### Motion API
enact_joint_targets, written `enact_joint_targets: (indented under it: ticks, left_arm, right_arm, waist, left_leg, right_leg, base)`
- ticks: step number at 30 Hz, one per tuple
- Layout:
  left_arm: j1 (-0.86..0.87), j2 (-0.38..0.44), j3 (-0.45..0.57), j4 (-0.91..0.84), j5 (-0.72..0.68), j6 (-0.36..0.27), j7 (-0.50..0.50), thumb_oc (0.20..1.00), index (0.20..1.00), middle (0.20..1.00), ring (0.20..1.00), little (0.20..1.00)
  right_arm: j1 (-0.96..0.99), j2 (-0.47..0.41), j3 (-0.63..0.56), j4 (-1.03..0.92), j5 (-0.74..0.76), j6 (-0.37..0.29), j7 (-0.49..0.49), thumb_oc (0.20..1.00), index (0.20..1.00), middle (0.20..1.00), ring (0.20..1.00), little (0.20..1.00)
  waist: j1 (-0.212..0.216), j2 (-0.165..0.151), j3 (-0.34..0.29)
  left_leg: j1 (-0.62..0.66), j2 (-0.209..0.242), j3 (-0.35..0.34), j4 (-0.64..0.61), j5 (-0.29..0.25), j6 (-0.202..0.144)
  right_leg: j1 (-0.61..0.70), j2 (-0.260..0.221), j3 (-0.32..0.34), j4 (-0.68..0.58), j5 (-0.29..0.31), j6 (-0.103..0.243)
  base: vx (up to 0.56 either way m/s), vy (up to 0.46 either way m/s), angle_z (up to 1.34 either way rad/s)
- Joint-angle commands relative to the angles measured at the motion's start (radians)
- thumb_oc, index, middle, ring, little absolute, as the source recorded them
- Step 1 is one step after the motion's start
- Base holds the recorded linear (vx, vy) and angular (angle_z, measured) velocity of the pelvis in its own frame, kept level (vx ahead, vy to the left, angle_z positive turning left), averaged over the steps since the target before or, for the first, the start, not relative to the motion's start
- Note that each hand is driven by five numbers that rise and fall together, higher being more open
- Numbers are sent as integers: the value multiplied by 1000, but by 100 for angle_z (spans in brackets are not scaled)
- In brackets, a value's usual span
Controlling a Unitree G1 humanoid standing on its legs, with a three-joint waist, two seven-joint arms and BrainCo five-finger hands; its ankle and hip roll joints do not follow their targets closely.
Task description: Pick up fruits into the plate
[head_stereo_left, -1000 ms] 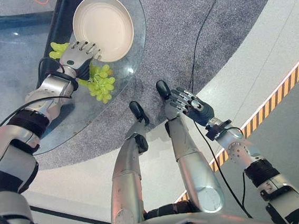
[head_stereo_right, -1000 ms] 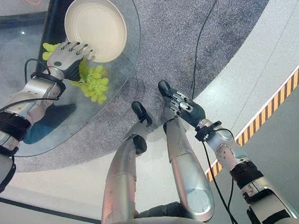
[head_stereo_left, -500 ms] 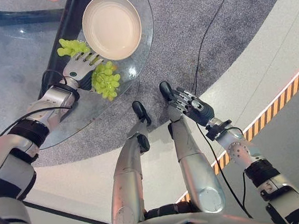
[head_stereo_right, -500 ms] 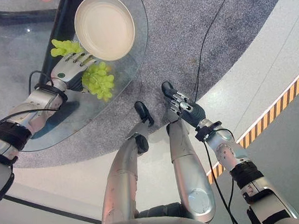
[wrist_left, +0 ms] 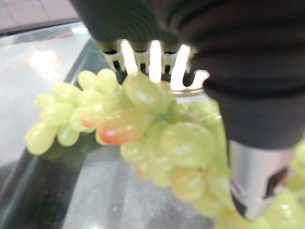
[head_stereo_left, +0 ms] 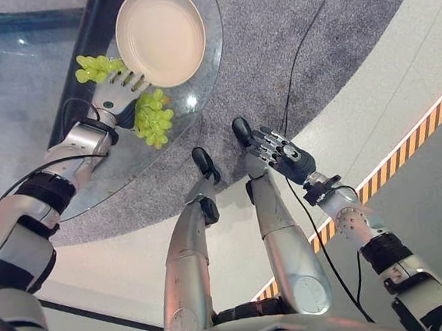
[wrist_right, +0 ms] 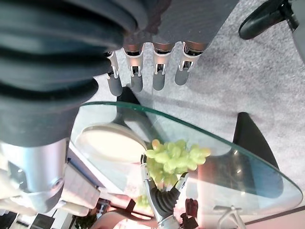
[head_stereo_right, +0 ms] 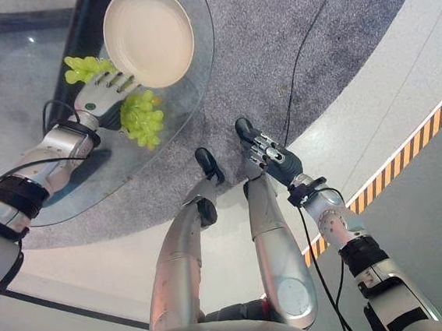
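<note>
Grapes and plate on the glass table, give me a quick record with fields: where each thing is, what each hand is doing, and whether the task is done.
table: round glass table
plate: cream plate, nothing in it, near the table's right edge
grapes: green grapes, beneath the left hand, a second cluster showing past it on the other side, beside the plate
left hand: left hand over the table, fingers over the grapes, tips at the plate's rim
right hand: right hand off the table, above the grey carpet, fingers relaxed, holding nothing
task state: no fruit in the plate yet
</note>
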Motion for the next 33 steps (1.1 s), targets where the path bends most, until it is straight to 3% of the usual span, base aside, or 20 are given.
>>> enact_joint_targets:
  ticks: [1, 2, 3, 4, 11, 19, 29, 33]
  left_arm:
    - [40, 8, -31, 60, 77, 34, -98, 1000, 1000, 1000, 1000, 1000]
    - [35, 5, -36, 64, 80, 30, -125, 752, 752, 752, 752, 752]
    - [31, 2, -44, 67, 91, 27, -155, 231, 231, 231, 231, 231]
    - [34, 2, -52, 67, 100, 24, -188, 200, 200, 200, 200, 200]
    - [37, 16, -74, 41, 104, 30, -249, 200, 200, 200, 200, 200]
    - [44, 51, -65, 9, 96, 24, -247, 200, 200, 200, 200, 200]
    - [49, 41, -46, 34, 67, 12, -169, 200, 200, 200, 200, 200]
    - [60, 22, -24, 86, 17, -1, -87, 200, 200, 200, 200, 200]
  right_arm:
    - [40, 18, 15, -59, 44, -15, 23, 1000, 1000, 1000, 1000, 1000]
    - [38, 17, 13, -61, 48, -13, 23, 1000, 1000, 1000, 1000, 1000]
    - [36, 16, 11, -63, 53, -11, 20, 1000, 1000, 1000, 1000, 1000]
    - [39, 15, 10, -66, 57, -12, 23, 1000, 1000, 1000, 1000, 1000]
    - [44, 4, -5, -71, 79, 0, 44, 1000, 1000, 1000, 1000, 1000]
    - [62, 2, -13, -75, 84, -5, 53, 1000, 1000, 1000, 1000, 1000]
    - [49, 18, -7, -62, 80, -3, 46, 1000, 1000, 1000, 1000, 1000]
    - [41, 21, 0, -45, 78, 1, 49, 1000, 1000, 1000, 1000, 1000]
  waist:
    - [-5, -13, -26]
    - [-8, -14, -26]
    - [-9, -15, -26]
    - [-12, -15, -26]
    - [-16, -10, -26]
    - [-8, -4, -26]
    - [4, -10, -26]
    - [8, -13, -26]
  left_leg:
    - [32, -61, -143, -69, -3, -30]
    - [29, -61, -142, -70, -3, -31]
    - [26, -61, -140, -69, -3, -31]
    - [22, -60, -138, -69, -2, -32]
    - [22, -61, -133, -70, -4, -35]
    - [34, -64, -141, -74, -4, -36]
    - [59, -69, -157, -80, -5, -30]
    - [87, -66, -162, -92, -3, -31]
  right_leg:
    - [13, 54, -118, -18, -5, -9]
    - [10, 56, -117, -19, -4, -9]
    - [8, 58, -116, -20, -2, -10]
    - [3, 59, -113, -22, 0, -11]
    - [4, 62, -107, -27, -2, -14]
    - [19, 53, -114, -31, -4, -12]
    - [42, 51, -124, -31, -3, -8]
    - [67, 51, -125, -36, -3, -7]
  base:
    - [0, 0, 0]
    - [0, 0, 0]
    - [0, 0, 0]
    - [0, 0, 0]
    - [3, 4, -6]
    - [-2, 2, -1]
    - [0, 0, 0]
    - [0, 0, 0]
